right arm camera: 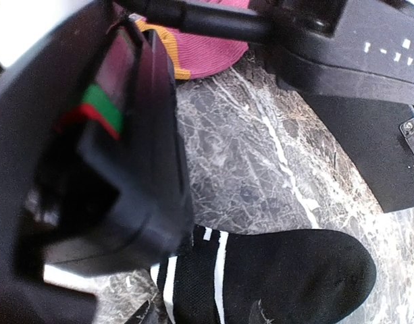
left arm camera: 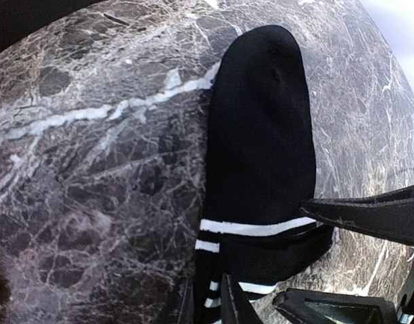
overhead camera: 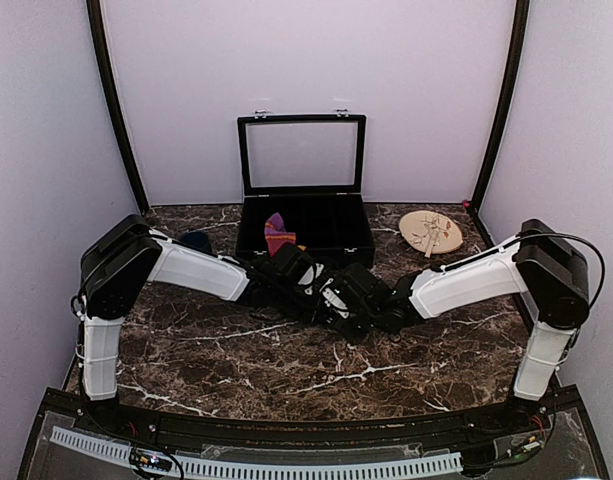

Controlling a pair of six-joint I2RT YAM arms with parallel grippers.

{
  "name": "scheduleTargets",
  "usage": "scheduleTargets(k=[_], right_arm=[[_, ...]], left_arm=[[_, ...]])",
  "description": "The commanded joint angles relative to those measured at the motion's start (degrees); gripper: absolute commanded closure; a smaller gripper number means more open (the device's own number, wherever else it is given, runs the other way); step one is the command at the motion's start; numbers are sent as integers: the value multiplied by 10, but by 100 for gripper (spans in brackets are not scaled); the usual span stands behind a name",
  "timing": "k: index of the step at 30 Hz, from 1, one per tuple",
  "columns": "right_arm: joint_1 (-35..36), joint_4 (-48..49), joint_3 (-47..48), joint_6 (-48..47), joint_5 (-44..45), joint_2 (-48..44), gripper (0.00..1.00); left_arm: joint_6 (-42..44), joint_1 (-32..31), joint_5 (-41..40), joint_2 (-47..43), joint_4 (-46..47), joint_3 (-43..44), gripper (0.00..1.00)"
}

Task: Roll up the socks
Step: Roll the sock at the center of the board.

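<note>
The black sock with white stripes (left arm camera: 261,135) lies flat on the marble table, toe pointing away from my left gripper. Its striped cuff end is folded over. My left gripper (left arm camera: 210,300) is shut on that cuff, a finger (left arm camera: 235,304) on each side. My right gripper (right arm camera: 203,314) stands open over the same cuff end, and its fingers (left arm camera: 369,216) are spread on either side of the fold. In the top view both grippers (overhead camera: 336,298) meet at the table's middle and hide the sock. The maroon sock (overhead camera: 277,233) sticks up from the black box; its orange band (right arm camera: 163,50) shows.
An open black box (overhead camera: 304,215) with a raised glass lid stands at the back centre. A dark blue cup (overhead camera: 196,240) sits to its left, and a round wooden plate (overhead camera: 431,232) to its right. My left gripper's body (right arm camera: 105,155) fills the right wrist view's left side.
</note>
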Motion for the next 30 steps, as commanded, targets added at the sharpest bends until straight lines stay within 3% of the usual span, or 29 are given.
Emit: scheduleTargets(k=[1, 15, 24, 30], right_arm=[[-16, -76, 0, -1, 27, 51, 50], [-16, -109, 20, -12, 36, 90, 52], [-14, -130, 28, -14, 28, 105, 71], [-14, -137, 35, -13, 15, 107, 86]], left_arm=[[16, -9, 9, 28, -78, -4, 83], [30, 1, 39, 30, -97, 13, 83], [27, 4, 52, 30, -97, 17, 82], [16, 5, 37, 17, -102, 14, 68]])
